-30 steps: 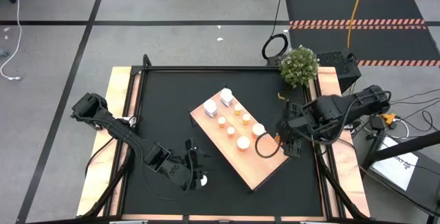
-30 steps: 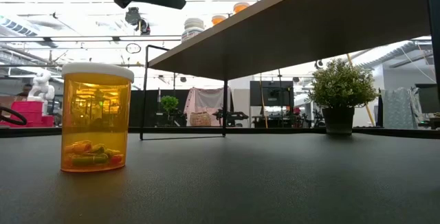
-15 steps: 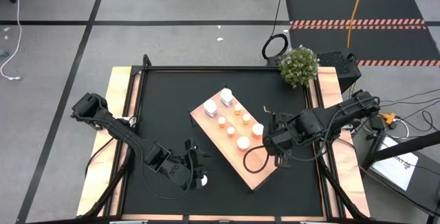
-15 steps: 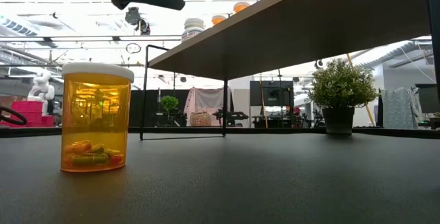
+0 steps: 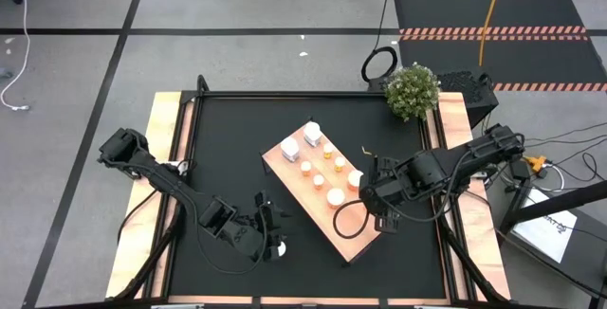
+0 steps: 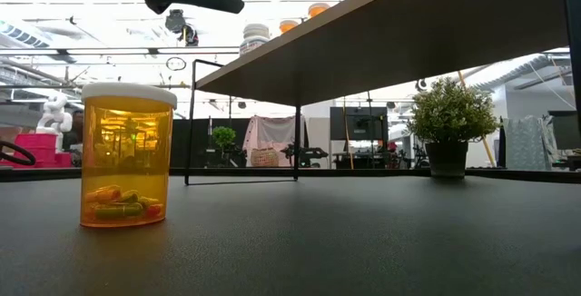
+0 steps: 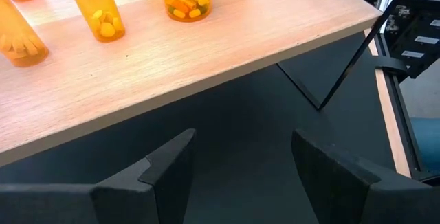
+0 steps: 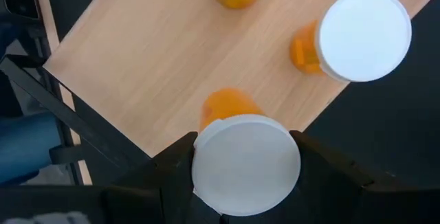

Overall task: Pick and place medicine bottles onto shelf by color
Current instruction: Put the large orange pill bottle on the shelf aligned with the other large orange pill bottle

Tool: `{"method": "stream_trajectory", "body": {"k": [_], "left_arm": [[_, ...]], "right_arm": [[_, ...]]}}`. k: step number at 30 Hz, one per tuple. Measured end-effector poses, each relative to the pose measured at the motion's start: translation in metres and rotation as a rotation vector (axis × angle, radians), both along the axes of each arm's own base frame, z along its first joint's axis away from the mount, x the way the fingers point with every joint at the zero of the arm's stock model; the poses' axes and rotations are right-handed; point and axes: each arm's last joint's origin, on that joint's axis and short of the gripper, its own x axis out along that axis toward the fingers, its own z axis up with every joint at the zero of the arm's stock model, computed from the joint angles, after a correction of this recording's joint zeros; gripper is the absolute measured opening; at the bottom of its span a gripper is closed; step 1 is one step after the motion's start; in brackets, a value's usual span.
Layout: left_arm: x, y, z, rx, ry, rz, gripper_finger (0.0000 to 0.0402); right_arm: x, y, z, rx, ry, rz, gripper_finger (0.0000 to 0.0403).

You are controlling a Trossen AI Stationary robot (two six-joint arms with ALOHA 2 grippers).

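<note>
In the low view an orange bottle (image 6: 127, 155) with a white cap stands alone on the black table (image 6: 363, 241), close to the camera, pills showing in its base. From above, its white cap sits just beside the left claw (image 5: 269, 236), whose fingers (image 7: 168, 165) stand apart with nothing between them, facing the edge of the shelf (image 7: 206, 38). The shelf (image 5: 313, 195), a pale wood board, lies slantwise at mid-table and carries two white bottles (image 5: 302, 141) at its far end and several orange, white-capped ones along it. Over its near right part the right claw (image 5: 372, 207) grips an orange bottle (image 8: 245, 162) by the cap, with another white-capped bottle (image 8: 364, 35) nearby on the board. The right arm reaches in bent from the table's right side; the left slants in from the left edge toward the near middle. A potted plant (image 5: 413, 91) stands at the far right corner, and grey floor surrounds the table.
</note>
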Motion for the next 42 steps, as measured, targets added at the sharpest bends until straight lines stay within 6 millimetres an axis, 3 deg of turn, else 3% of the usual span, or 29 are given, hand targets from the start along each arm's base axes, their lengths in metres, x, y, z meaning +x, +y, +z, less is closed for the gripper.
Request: {"method": "stream_trajectory", "body": {"k": [14,28,35,42], "left_arm": [[0.0,0.0,0.0,-0.003,-0.001,0.001,0.0239],[-0.002,-0.005,-0.002,-0.044,-0.005,0.012,0.0239],[-0.006,-0.013,-0.001,-0.055,-0.013,-0.003,0.0239],[-0.007,-0.014,-0.001,-0.075,-0.032,0.042,0.0239]], "right_arm": [[0.002,0.001,-0.019,-0.02,0.04,0.01,0.0212],[0.003,0.001,-0.024,-0.025,0.038,0.028,0.0274],[-0.008,-0.001,-0.011,-0.039,-0.034,0.044,0.0276],[-0.035,-0.006,0.015,-0.086,-0.205,-0.006,0.0276]]}}
